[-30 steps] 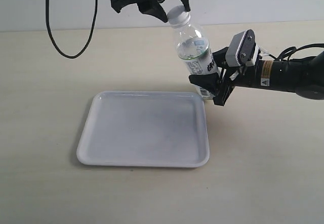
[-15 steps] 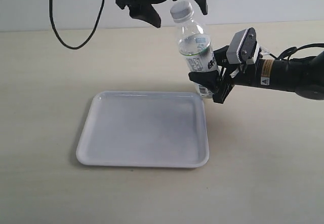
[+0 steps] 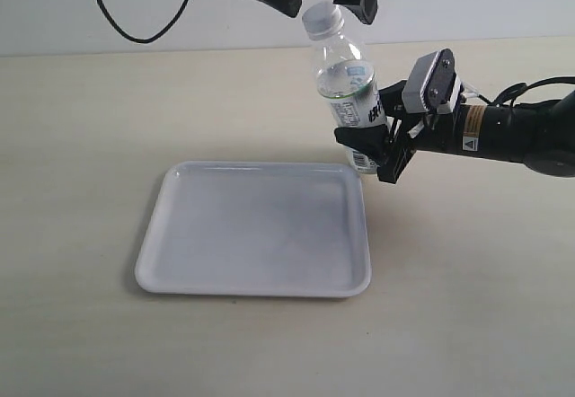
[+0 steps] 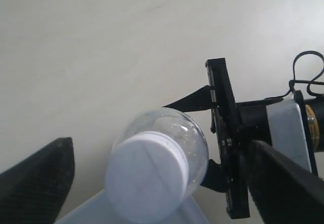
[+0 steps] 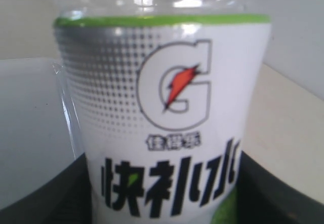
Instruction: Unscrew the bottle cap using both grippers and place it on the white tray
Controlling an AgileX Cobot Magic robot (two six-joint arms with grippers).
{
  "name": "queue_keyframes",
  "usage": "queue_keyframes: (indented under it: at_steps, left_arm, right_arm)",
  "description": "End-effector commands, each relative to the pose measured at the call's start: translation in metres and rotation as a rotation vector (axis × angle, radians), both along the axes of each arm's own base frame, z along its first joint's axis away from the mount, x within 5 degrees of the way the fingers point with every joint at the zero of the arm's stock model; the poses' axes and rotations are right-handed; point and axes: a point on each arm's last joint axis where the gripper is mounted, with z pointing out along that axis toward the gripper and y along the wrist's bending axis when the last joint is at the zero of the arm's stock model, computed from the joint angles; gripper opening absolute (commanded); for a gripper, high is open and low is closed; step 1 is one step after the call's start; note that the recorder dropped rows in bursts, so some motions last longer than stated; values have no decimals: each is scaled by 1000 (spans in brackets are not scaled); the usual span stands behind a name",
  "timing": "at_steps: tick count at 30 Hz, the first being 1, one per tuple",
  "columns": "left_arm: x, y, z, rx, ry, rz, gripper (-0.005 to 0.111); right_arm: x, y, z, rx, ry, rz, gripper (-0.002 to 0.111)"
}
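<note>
Hanging over the leaning bottle [image 3: 341, 78], the left gripper [image 3: 329, 8] has the bottle cap [image 3: 321, 22] between its wide-open jaws, while the right gripper [image 3: 367, 150] squeezes the bottle's middle.

Looks like a robot lab bench: bare beige tabletop [image 3: 81, 145], plain white wall [image 3: 467, 2], dangling black cable [image 3: 139, 40].

The exterior view sits raised and slants down across the pale beige bench [image 3: 90, 343] toward the back wall [image 3: 494, 2], taking in the whole scene. The left wrist view looks down at a slant from close above the small round white plastic cap [image 4: 147, 171]. The right wrist view faces sideways, very near the small clear plastic bottle [image 5: 172, 107], whose label fills it. All three views share that bottle.
</note>
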Motion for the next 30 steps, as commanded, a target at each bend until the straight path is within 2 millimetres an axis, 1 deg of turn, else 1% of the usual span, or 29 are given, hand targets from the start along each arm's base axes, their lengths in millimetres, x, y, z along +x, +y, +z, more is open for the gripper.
queue_keyframes:
  at_steps: [1, 6, 17, 24, 27, 30]
  left_arm:
    - [-1, 4, 6, 9, -25, -35, 84]
    - [3, 9, 6, 0, -17, -21, 66]
    - [2, 9, 5, 0, 2, -24, 66]
    - [3, 6, 1, -21, 23, -24, 65]
    - [3, 6, 1, -24, 30, -15, 61]
    - [3, 6, 0, -23, 32, -15, 52]
  right_arm:
    - [1, 2, 9, 41, -37, 14, 0]
    - [1, 2, 9, 41, -37, 14, 0]
    - [1, 2, 9, 41, -37, 14, 0]
    - [1, 2, 9, 41, -37, 14, 0]
    - [1, 2, 9, 41, -37, 14, 0]
    - [1, 2, 9, 41, -37, 14, 0]
